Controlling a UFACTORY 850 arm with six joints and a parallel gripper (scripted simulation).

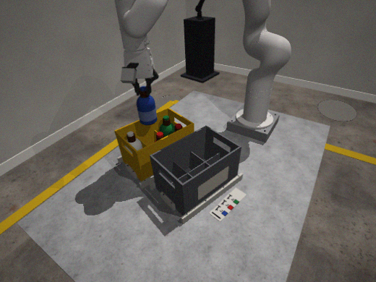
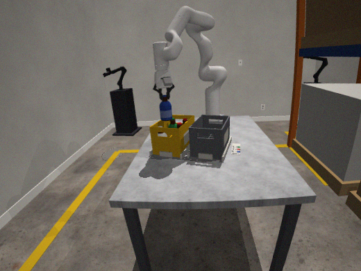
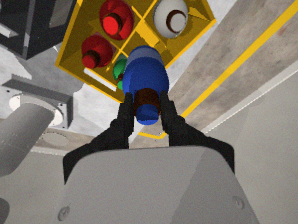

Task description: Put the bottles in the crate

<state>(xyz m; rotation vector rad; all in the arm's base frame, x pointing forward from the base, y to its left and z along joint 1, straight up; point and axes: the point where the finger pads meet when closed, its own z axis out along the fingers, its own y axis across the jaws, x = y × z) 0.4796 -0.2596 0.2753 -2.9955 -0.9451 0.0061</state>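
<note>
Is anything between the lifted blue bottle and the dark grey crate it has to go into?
Nothing visible. The blue bottle hangs above the yellow crate rim, and the grey crate's open compartments beside it hold nothing.

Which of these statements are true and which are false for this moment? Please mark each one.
1. The gripper holds the blue bottle by its neck. True.
2. The blue bottle stands inside the gray crate. False: it hangs above the yellow crate.
3. The gray crate holds no bottles. True.
4. The pick list lies between the two crates. False: it lies beside the gray crate, away from the yellow one.
5. A green bottle is in the yellow crate. True.
</note>
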